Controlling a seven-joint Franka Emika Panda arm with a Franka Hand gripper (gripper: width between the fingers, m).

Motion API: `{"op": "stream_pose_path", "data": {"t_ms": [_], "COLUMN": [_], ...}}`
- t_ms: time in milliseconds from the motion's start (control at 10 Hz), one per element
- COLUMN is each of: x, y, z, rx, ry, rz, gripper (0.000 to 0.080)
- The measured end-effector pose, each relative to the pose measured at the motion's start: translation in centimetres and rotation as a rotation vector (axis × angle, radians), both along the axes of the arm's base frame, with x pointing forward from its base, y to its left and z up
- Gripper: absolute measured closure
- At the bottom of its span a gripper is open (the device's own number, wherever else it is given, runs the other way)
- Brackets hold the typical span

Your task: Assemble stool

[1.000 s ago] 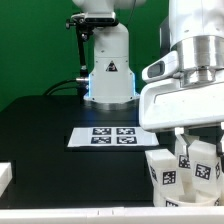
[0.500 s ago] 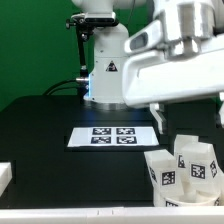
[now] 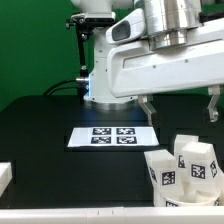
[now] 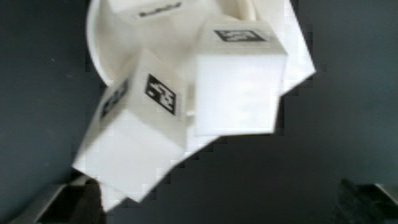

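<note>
Several white stool legs (image 3: 185, 165) with black-and-white tags stand bunched together at the exterior view's lower right. My gripper (image 3: 180, 112) hangs well above them, open and empty, one finger (image 3: 148, 108) on each side. In the wrist view the legs (image 4: 187, 100) fill the middle, leaning against each other. The dark fingertips (image 4: 71, 205) show far apart at the corners, with nothing between them, so my gripper (image 4: 217, 212) is open there too. The round seat is partly in view.
The marker board (image 3: 103, 136) lies flat on the black table, at the exterior view's left of the legs. A white object (image 3: 5, 176) sits at the lower left edge. The robot base (image 3: 108, 70) stands behind.
My gripper has risen from down at the legs to well above them and shifted toward the exterior view's left. The legs stay on the table.
</note>
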State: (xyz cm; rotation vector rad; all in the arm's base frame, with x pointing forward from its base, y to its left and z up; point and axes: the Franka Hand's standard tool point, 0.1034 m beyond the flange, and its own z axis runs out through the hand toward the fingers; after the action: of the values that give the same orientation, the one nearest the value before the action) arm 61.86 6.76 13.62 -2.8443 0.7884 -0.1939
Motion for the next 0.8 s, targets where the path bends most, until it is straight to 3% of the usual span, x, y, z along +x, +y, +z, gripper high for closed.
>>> {"op": "stream_pose_path", "data": {"t_ms": [100,200,300,700,800], "x": [0.2,1.3,1.4,1.6,1.7], "y": [0.0,0.3,1.3,1.0,2.0], "z": [0.5,1.1,1.2,0.9,0.2], "rx": [0.011,-0.037,-0.058,-0.109,-0.172], "ry": [0.071,0.075,0.083,0.025,0.011], "rz": [0.088,0.19,0.227,0.448,0.611], "gripper": [0.0151,0.0151,0.0151,0.0151,0.0151]}}
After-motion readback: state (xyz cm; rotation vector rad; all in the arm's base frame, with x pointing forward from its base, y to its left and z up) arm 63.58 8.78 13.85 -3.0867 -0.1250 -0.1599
